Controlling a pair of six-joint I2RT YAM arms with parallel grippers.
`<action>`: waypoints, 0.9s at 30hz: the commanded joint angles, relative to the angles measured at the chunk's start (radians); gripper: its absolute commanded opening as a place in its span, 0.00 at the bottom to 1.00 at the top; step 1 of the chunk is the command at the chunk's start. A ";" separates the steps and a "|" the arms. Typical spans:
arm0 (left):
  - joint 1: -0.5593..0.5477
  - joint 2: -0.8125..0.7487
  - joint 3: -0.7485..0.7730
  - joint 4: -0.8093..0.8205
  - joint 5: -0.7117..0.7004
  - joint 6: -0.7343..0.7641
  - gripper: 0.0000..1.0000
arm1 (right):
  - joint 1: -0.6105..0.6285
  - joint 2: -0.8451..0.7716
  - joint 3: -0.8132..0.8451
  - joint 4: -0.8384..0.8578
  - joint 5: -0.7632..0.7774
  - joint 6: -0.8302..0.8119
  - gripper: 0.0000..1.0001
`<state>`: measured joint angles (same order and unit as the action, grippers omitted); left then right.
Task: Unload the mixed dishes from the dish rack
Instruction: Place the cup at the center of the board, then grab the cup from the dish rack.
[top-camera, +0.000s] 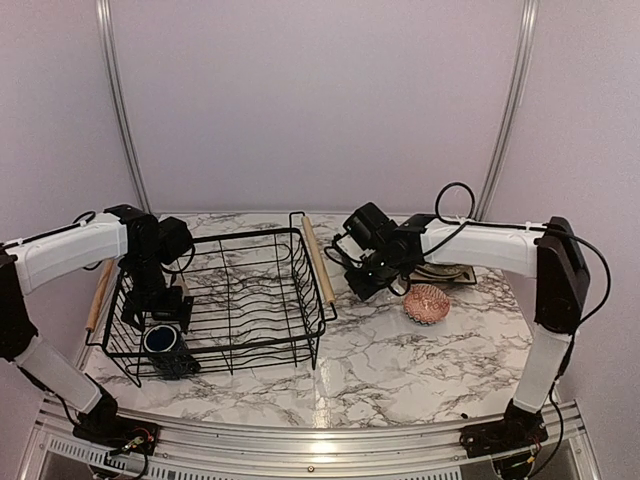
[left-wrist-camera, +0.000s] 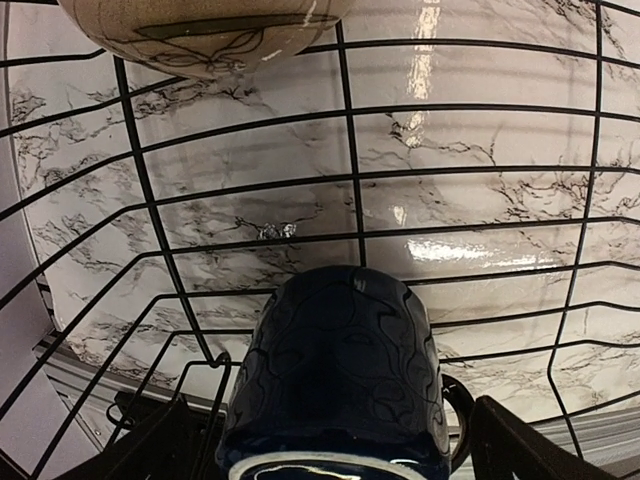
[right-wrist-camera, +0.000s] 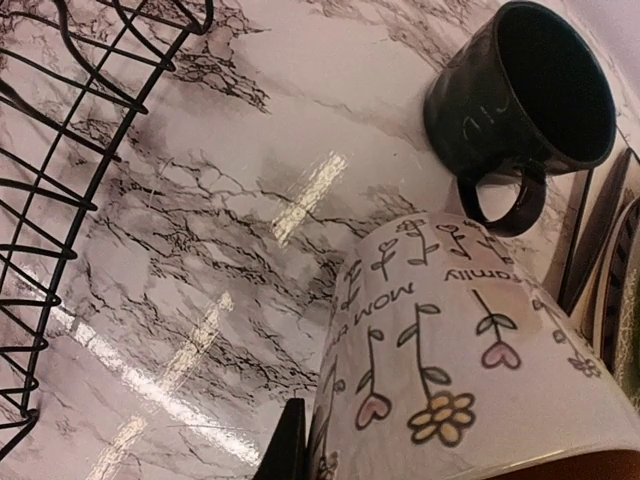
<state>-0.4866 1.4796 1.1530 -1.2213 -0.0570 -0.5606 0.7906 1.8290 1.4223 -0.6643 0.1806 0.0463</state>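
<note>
Two arms work at opposite ends of the scene. The left arm (top-camera: 70, 250) bends at the elbow and drops its wrist straight down into the left end of the dish rack (top-camera: 250, 236). The right arm (top-camera: 480, 245) stretches level toward the left, and its wrist hangs over the open bench (top-camera: 400, 370) just beside the rack's right wooden handle (top-camera: 318, 258).

The bench is glossy white marble pattern with dark veins, and lamps glare on it. Pale lilac walls (top-camera: 320, 100) stand behind it, crossed by two slanted metal poles (top-camera: 118, 100).

The left fingers (left-wrist-camera: 520, 450) stand wide, one on each side of the dark-blue mug (left-wrist-camera: 340, 370). This mug sits upside down on the rack floor directly beneath them, and I cannot tell whether they touch it. A tan mug (left-wrist-camera: 200, 35) rests further along in the same rack.

The right fingers (right-wrist-camera: 292, 445) are drawn narrow and grip the patterned mug (right-wrist-camera: 450, 350), white with drawn flowers and hearts, held tilted above the bench. Beyond it a dark mug (right-wrist-camera: 525, 100) stands on the bench with its handle turned toward the held one. A reddish bowl (top-camera: 428, 303) sits near the right wrist, and plates (top-camera: 447, 271) lie just behind the forearm.
</note>
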 joint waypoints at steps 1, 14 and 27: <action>-0.006 0.013 -0.006 -0.052 0.066 -0.010 0.99 | -0.016 0.033 0.071 0.070 0.026 -0.029 0.00; -0.017 0.001 -0.102 -0.088 0.017 -0.087 0.99 | -0.014 0.174 0.143 0.013 0.107 -0.045 0.05; -0.027 0.007 0.015 -0.044 0.034 -0.024 0.52 | 0.011 0.088 0.145 0.004 0.169 -0.036 0.88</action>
<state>-0.5087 1.4879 1.1000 -1.2625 -0.0193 -0.6117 0.7845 1.9850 1.5417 -0.6556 0.3199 0.0036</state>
